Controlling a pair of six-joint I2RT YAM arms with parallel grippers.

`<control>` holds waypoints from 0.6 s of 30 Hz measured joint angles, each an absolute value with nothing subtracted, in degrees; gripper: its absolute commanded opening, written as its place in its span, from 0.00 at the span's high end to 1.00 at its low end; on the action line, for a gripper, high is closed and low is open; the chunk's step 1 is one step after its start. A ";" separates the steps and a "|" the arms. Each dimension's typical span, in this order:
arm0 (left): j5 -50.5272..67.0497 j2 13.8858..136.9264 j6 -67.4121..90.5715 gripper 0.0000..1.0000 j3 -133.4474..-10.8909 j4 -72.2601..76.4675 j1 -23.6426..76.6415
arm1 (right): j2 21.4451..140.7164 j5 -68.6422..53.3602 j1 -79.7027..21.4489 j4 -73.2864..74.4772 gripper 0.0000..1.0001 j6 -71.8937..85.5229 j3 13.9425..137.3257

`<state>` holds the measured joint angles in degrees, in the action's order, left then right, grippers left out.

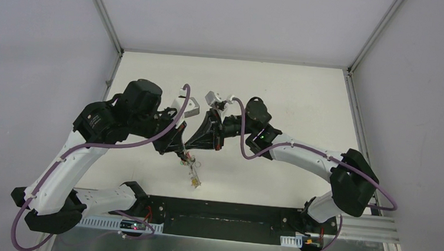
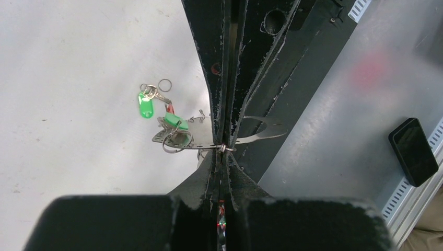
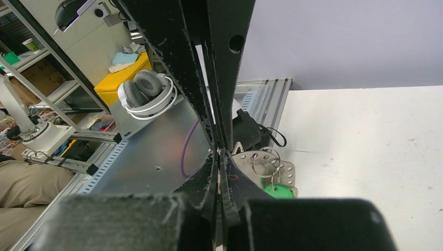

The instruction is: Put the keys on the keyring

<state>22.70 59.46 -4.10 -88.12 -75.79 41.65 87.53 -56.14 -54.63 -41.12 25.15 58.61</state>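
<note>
My left gripper [image 1: 182,152] [image 2: 223,148] and right gripper [image 1: 190,146] [image 3: 219,152] meet tip to tip above the table's near middle, both shut. Pinched between the tips is the keyring [image 2: 194,145] [image 3: 267,166], which shows as a flat grey metal piece with holes. A small wire ring and a green-capped key [image 2: 171,121] [image 3: 278,191] hang on it. Further keys [image 1: 193,174] trail down from the grippers toward the front edge. A bright green tag [image 2: 144,106] with small rings shows lower against the table; I cannot tell whether it hangs or lies there. No black-capped key shows.
A grey bracket [image 1: 192,107] and a small white part [image 1: 213,96] sit on my wrists behind the grippers. A black phone-like slab [image 2: 412,151] lies on the metal shelf beside the table. Headphones [image 3: 149,91] rest in front of a yellow box [image 3: 123,78] off the table.
</note>
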 measured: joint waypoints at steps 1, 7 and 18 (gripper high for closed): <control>22.68 59.46 -4.10 1.00 -88.09 -75.83 41.65 | 87.68 -56.29 -54.63 -41.36 1.00 25.36 58.61; 22.65 59.44 -4.16 0.79 -87.85 -75.77 41.65 | 87.72 -56.47 -54.61 -41.52 1.00 25.65 58.61; 22.15 52.90 -2.20 0.59 -82.74 -66.54 41.65 | 87.26 -55.05 -54.63 -41.74 1.00 25.61 57.47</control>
<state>22.15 52.90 -2.20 -82.74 -66.54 41.65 87.26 -55.05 -54.63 -41.74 25.61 57.47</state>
